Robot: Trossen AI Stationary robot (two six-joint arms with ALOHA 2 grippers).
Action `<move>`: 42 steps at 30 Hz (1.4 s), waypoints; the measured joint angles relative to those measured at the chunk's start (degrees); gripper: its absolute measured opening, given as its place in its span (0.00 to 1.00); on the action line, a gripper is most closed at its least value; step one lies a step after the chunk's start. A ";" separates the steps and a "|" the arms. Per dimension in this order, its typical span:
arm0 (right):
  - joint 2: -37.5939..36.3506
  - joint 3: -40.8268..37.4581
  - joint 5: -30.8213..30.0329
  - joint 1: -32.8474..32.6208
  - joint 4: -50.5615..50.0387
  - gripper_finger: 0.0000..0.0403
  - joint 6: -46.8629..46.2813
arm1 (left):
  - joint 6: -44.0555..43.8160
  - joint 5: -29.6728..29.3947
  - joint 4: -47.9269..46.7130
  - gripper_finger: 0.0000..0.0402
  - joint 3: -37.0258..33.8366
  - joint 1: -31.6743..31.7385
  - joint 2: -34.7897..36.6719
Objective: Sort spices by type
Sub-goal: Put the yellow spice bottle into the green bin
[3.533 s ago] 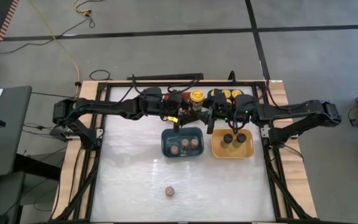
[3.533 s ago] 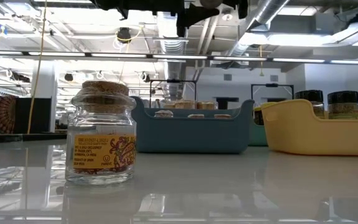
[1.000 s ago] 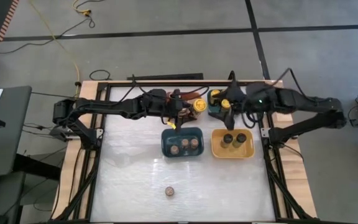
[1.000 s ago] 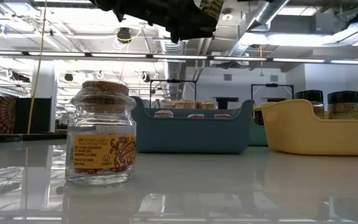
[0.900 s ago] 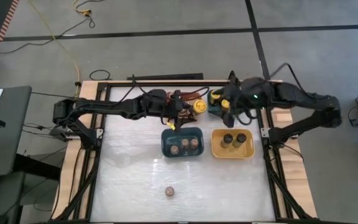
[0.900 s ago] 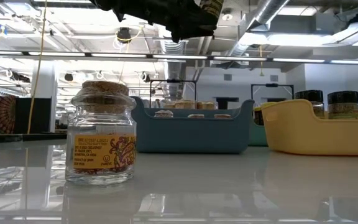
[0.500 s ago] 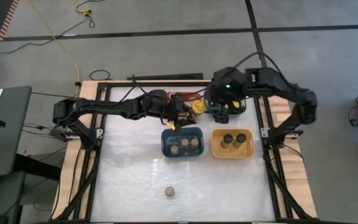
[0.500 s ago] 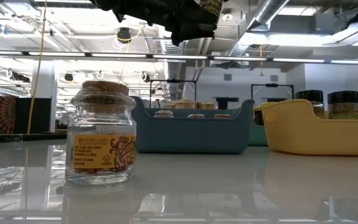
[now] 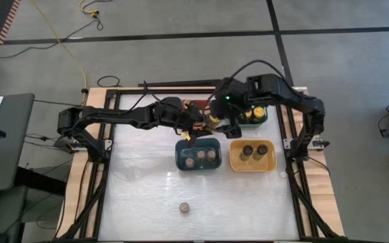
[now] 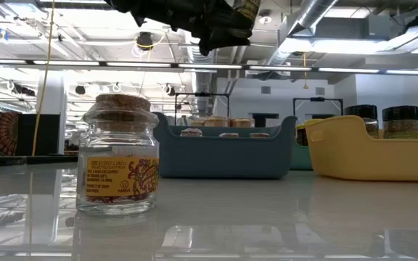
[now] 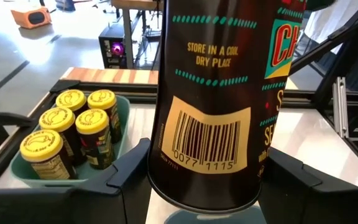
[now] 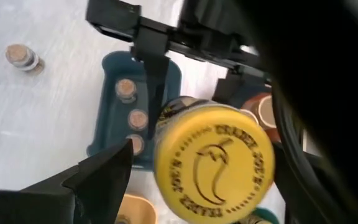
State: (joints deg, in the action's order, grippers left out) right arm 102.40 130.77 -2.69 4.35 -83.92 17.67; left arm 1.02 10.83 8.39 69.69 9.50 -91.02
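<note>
place: lab/workshop | evidence: exposed ceiling ducts (image 10: 318,14), taped concrete floor (image 9: 181,47)

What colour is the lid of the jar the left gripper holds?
Yellow lid, with a chili pepper outline, clearest in the right wrist view.

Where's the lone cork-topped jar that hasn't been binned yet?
In the high view the cork-topped jar stands alone on the white table, toward the near edge, below the blue bin, apart from both arms.

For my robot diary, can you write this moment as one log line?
left gripper: shut on dark yellow-lidded spice jar | right gripper: open over its lid | cork-topped glass jar: alone on table
</note>
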 joint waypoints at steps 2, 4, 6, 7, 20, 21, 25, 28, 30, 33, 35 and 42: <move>0.07 0.18 0.01 -0.42 0.06 0.97 0.88 | 0.00 -0.02 -0.20 0.54 -0.02 0.02 0.00; 0.07 0.21 0.01 -0.80 0.44 0.97 0.90 | 0.00 0.00 -0.22 0.54 -0.02 0.02 0.00; 0.07 0.21 0.04 -1.07 0.40 0.97 0.90 | 0.00 0.00 -0.24 0.54 -0.02 0.02 0.00; 0.07 0.21 0.04 -1.31 0.43 0.97 0.88 | 0.00 -0.02 -0.35 0.54 -0.02 0.02 0.00; 1.00 0.23 -0.05 -2.81 0.43 0.74 -0.02 | 0.02 0.56 -0.79 0.56 -0.11 -0.04 -0.07; 1.07 0.23 -0.06 -2.80 0.36 0.72 -0.02 | 0.00 0.55 -0.80 0.56 -0.11 -0.04 -0.07; 1.43 0.25 -0.05 -2.78 -0.19 0.64 0.06 | 0.27 0.48 -1.01 0.57 -0.17 -0.04 -0.11; 1.43 0.25 -0.03 -2.81 -0.21 0.62 0.02 | 0.40 0.24 -0.92 0.59 -0.17 -0.22 -0.11; 1.43 0.25 -0.03 -2.81 -0.17 0.62 -0.04 | 0.13 -0.13 -1.08 0.60 -0.17 -0.27 -0.11; 1.53 0.21 -0.01 -2.81 -0.15 0.62 -1.15 | -0.08 -0.20 -2.21 0.60 -0.14 -0.50 -0.11; 1.58 0.21 -0.01 -2.86 -0.23 0.62 -1.50 | -0.07 -0.17 -2.83 0.60 -0.09 -0.52 -0.09; 1.58 0.21 -0.02 -2.85 -0.87 0.62 -1.95 | 1.51 -1.14 -3.11 0.63 -0.04 -0.86 -0.04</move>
State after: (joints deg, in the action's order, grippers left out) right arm 103.98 130.98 -2.71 1.50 -84.79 15.72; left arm 2.53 9.69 5.28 69.65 8.64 -91.07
